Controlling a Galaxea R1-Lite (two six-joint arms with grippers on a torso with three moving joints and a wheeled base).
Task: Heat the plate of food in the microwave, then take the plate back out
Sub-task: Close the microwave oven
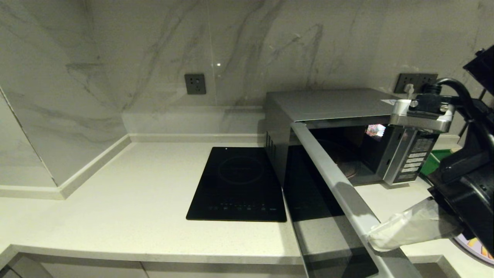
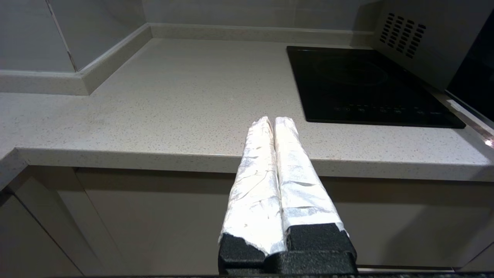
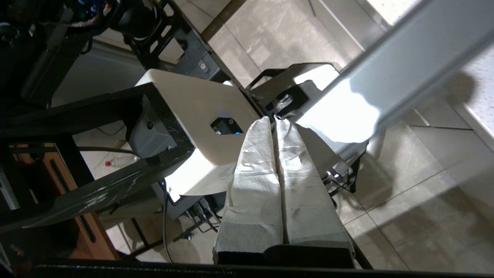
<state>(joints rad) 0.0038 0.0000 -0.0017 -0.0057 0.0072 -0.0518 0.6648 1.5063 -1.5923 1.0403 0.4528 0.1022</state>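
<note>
The silver microwave (image 1: 328, 102) stands at the right of the counter. Its dark glass door (image 1: 332, 181) is swung wide open toward me, and the cavity behind it is dim. My right gripper (image 1: 372, 237) is shut with nothing held, its tape-wrapped tips at the door's upper edge near the free end. In the right wrist view the gripper (image 3: 272, 119) points past that door edge (image 3: 405, 73) toward the floor. Only a sliver of the plate of food (image 1: 472, 245) shows, under my right arm at the lower right. My left gripper (image 2: 274, 119) is shut and empty, well above the counter's height, before its front edge.
A flat black cooktop (image 1: 239, 185) lies on the counter left of the microwave. A green tray (image 1: 436, 160) sits behind the microwave's button panel at the right. Marble walls close the back and left. The open door juts out past the counter's front edge.
</note>
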